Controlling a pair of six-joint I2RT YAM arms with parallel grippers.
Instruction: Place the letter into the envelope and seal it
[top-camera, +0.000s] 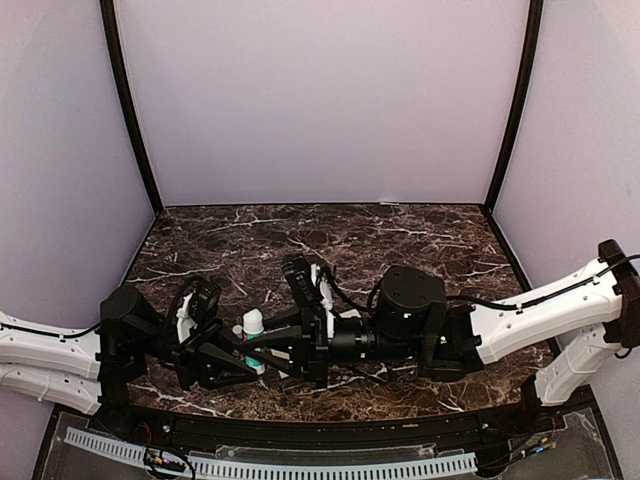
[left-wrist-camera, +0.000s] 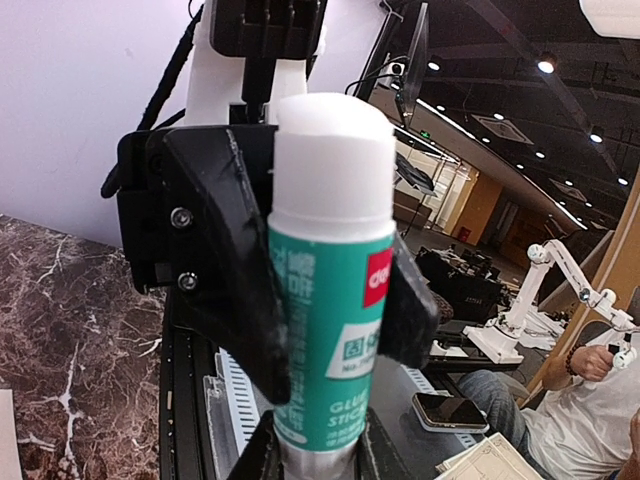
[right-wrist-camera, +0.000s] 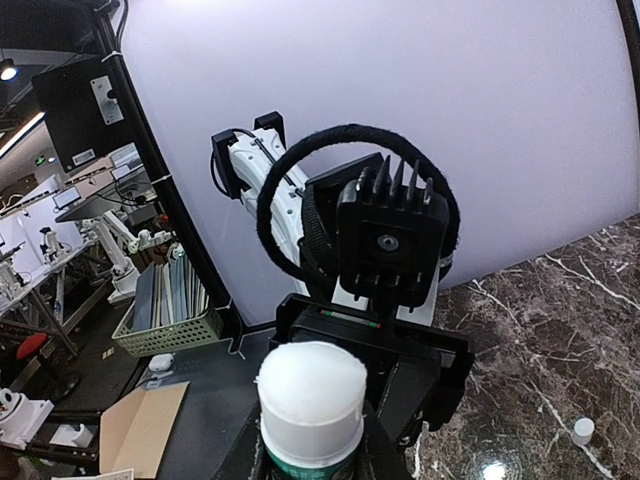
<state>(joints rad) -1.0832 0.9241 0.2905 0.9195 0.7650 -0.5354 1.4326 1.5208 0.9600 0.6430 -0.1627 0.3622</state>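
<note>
Left gripper: fingers closed on the foot of a glue stick. The stick stood upright in the left wrist view, its cap off and white glue showing on top. Right gripper: faced it from the opposite side, black fingers clamped on the teal body just below the white top. Both arms were raised over the near left of the marble table.

Letter and envelope: only a small pale edge, likely of one of them, showed in the top view, and the rest could have been hidden under the arms. A pale sliver at the left edge of the left wrist view might have been paper, but too little showed to tell.

Step judged: readying glue for the seal, most likely twisting the base of the uncapped stick. Whether the letter was already inside could not be told. The next move called for one gripper to hold the body fast while the other turned the base.

Writing: "GLUE STICK" in white near the foot. A red patch seemingly read "deli". Other characters were unreadable.
</note>
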